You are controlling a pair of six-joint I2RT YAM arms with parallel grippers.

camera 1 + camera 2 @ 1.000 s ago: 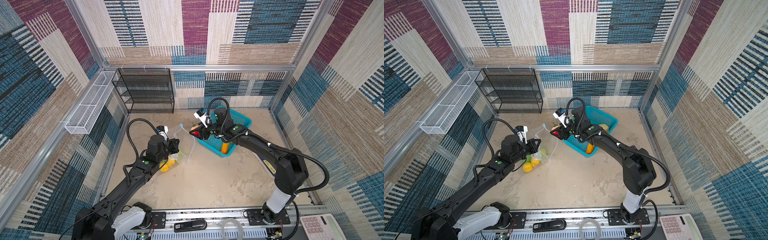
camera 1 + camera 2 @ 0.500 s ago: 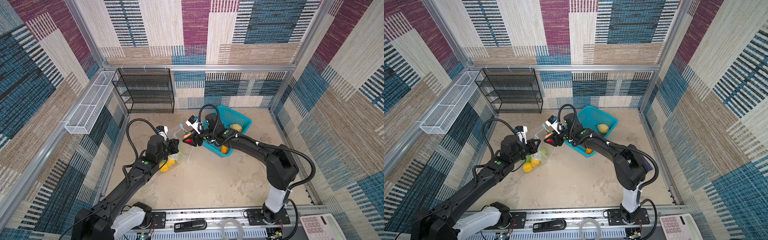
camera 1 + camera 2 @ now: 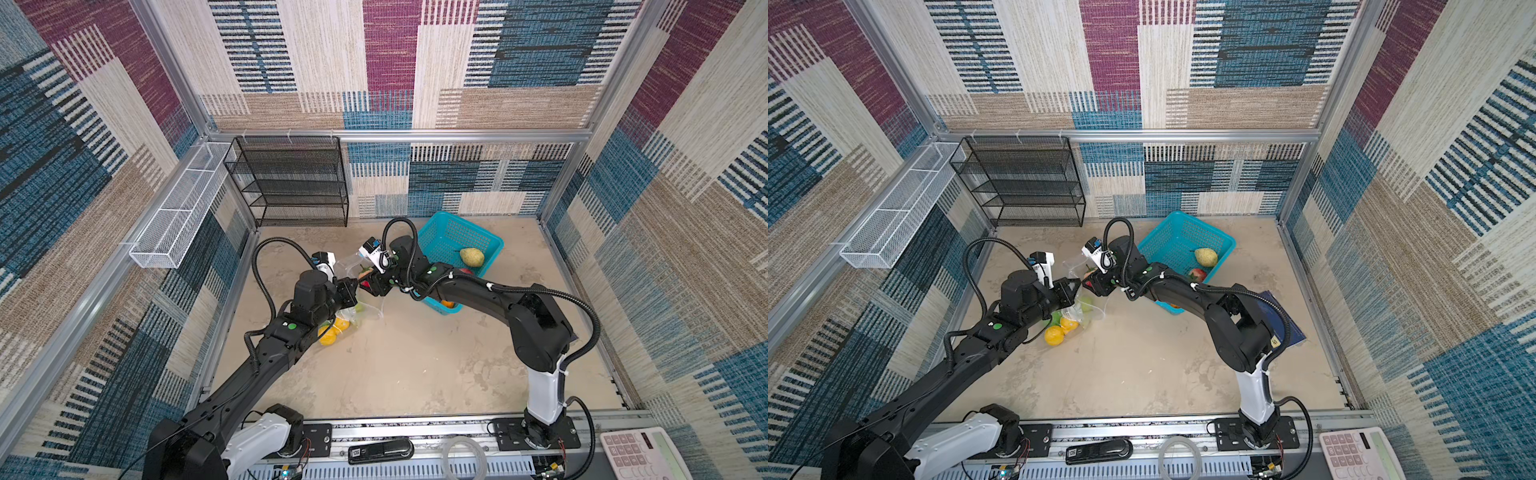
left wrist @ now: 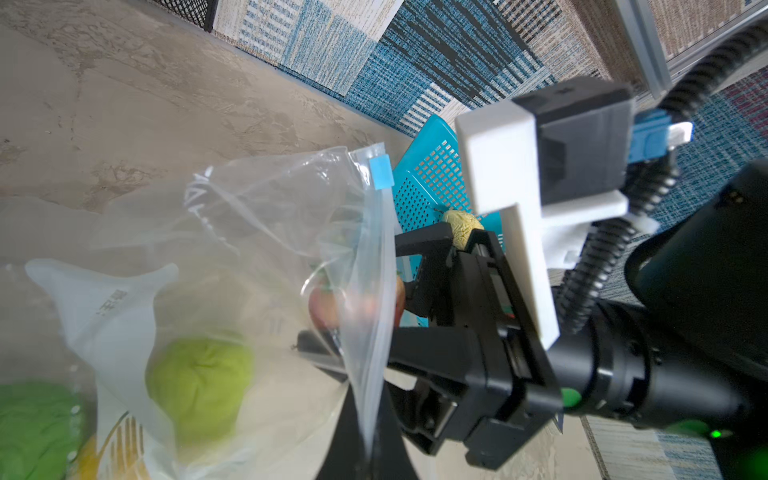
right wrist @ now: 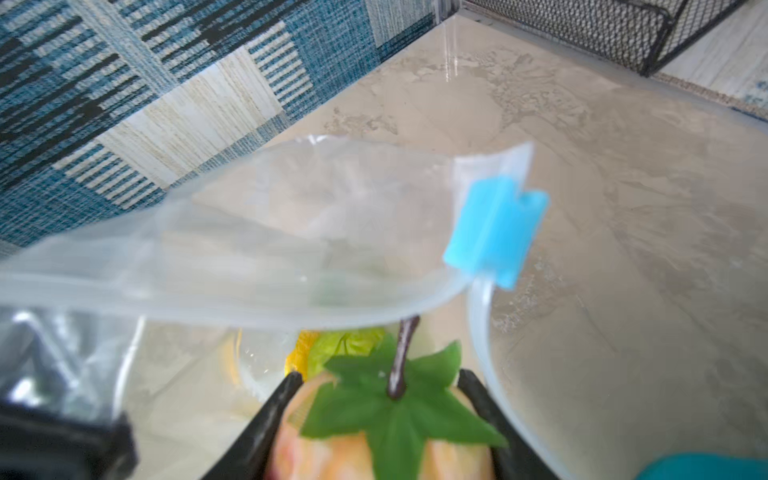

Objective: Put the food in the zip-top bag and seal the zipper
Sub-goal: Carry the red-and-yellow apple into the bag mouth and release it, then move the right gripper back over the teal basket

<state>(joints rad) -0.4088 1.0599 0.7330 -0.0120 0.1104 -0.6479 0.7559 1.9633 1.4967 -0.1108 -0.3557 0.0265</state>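
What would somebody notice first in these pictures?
Two grippers meeting mid-table: the left gripper pinches the rim of the clear zip-top bag, while the right gripper holds a leafy peach-coloured fruit at its mouth. Back right sits a turquoise basket holding a pear.

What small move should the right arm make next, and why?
Probably ease the right gripper slightly deeper into the zip-top bag before opening: its peach-coloured fruit sits only at the mouth, which the left gripper holds open.
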